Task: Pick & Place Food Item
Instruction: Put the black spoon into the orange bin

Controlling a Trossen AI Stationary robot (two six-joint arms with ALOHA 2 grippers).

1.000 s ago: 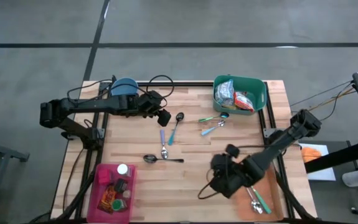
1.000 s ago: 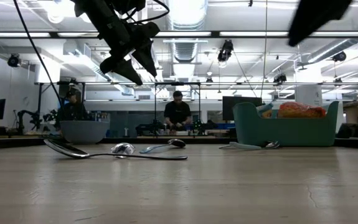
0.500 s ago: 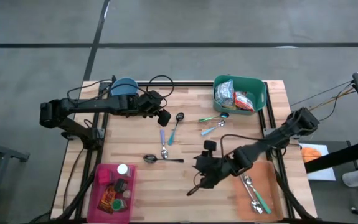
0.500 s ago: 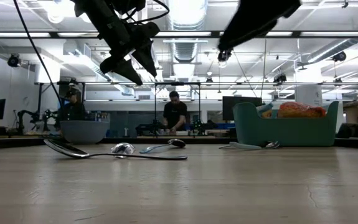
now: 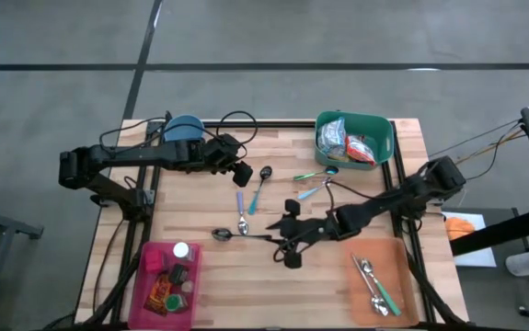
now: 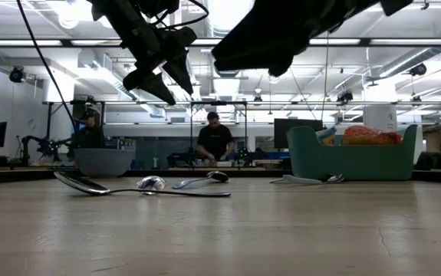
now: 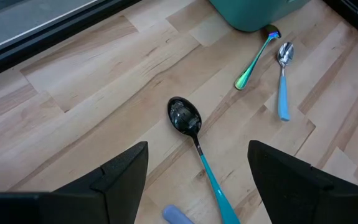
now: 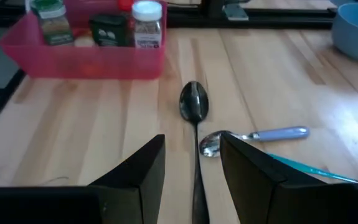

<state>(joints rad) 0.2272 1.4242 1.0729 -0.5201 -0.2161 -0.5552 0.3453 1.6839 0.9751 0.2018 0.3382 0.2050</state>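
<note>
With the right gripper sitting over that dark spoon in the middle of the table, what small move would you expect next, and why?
Probably a short descent onto the handle. The right gripper hangs above the table with nothing between its parted fingers, and the black spoon lies lined up in the gap. The left gripper waits over the teal-handled spoon.

Bright, even overhead strip lighting, soft shadows, ceiling glare and a blurred backlit right arm (image 6: 281,34) in the low view.

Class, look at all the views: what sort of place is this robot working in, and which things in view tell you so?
Probably a robotics lab or workshop. Beyond the wooden table, the low view shows an open hall with exposed ceiling ducts, strip lights and workbenches with monitors, where a person stands working.
</note>
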